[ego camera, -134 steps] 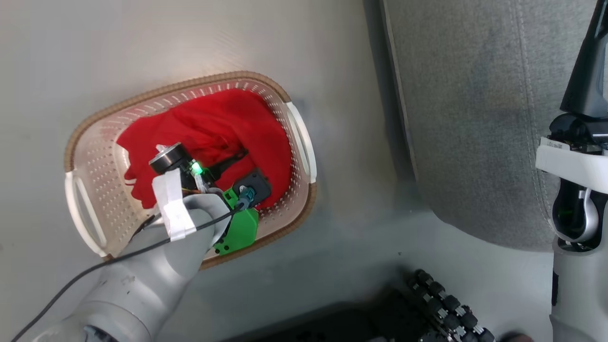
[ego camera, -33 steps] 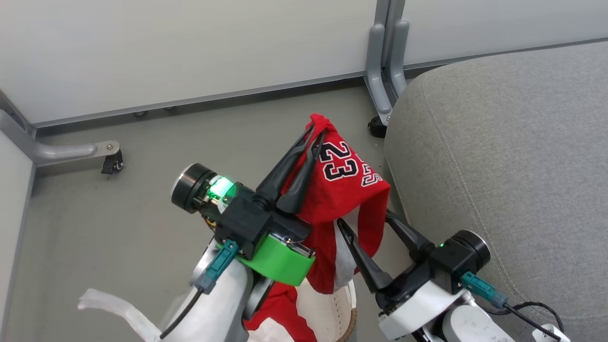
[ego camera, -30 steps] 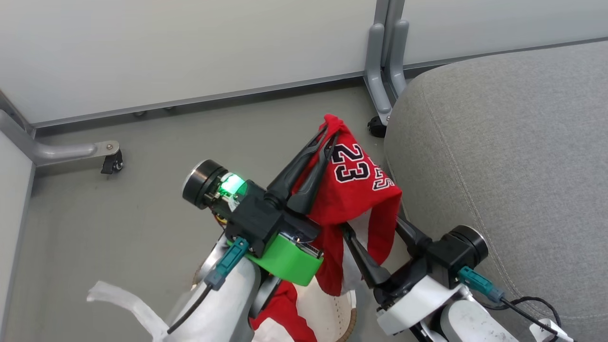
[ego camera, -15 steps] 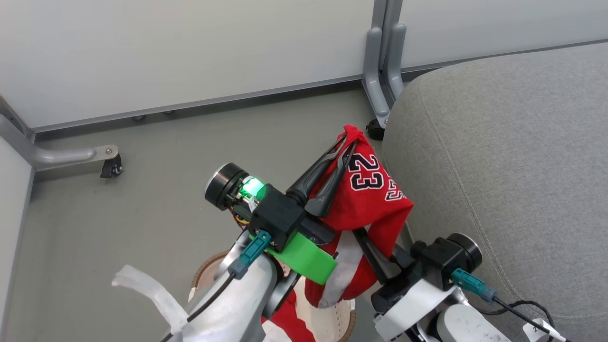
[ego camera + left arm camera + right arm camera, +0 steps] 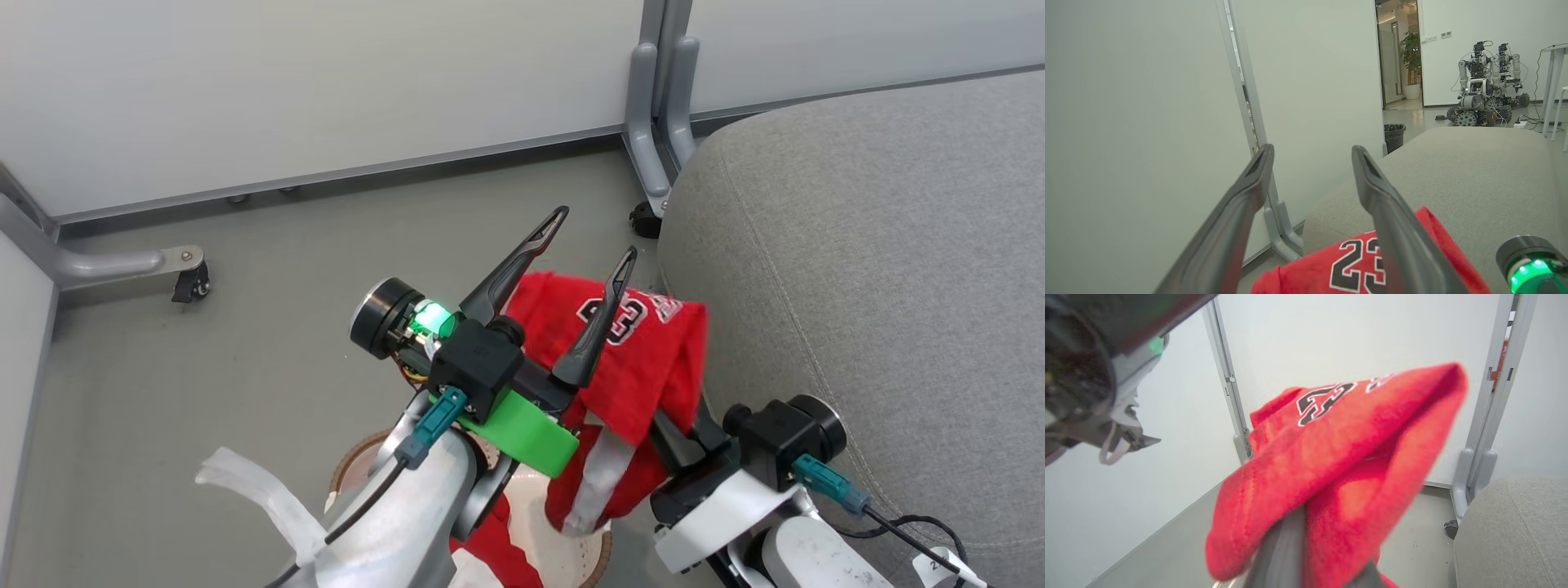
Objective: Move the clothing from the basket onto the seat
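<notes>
Nearest, at the bottom edge of the head view: basket point(image 5: 584, 557), cream perforated wall and brown rim, standing on the grey floor point(image 5: 204, 384) under the left forearm. A second red garment point(image 5: 488, 545) lies inside it, mostly hidden by the left arm. Just above the basket, the right tool point(image 5: 679, 438) is clenched on the red garment point(image 5: 653, 367); its dark fingers point(image 5: 1286, 543) run together into the folds, tips buried. The cloth drapes over that tool and hangs off the floor, white stripe down toward the basket, black-and-white 23 on top. Its outline is blurred. The left tool point(image 5: 594, 233) stands released, fingers spread wide with nothing between them, tips above the garment's upper edge. The garment hangs just beside the seat's left edge; contact with the seat point(image 5: 857, 269) cannot be told. The seat's top is bare grey fabric with a stitched seam. Beyond: a pale partition point(image 5: 326, 90) on grey metal legs with castors. Farthest, past the seat in the left wrist view: a black bin point(image 5: 1394, 135), parked robots point(image 5: 1484, 96), a potted plant point(image 5: 1412, 61) in a doorway.
</notes>
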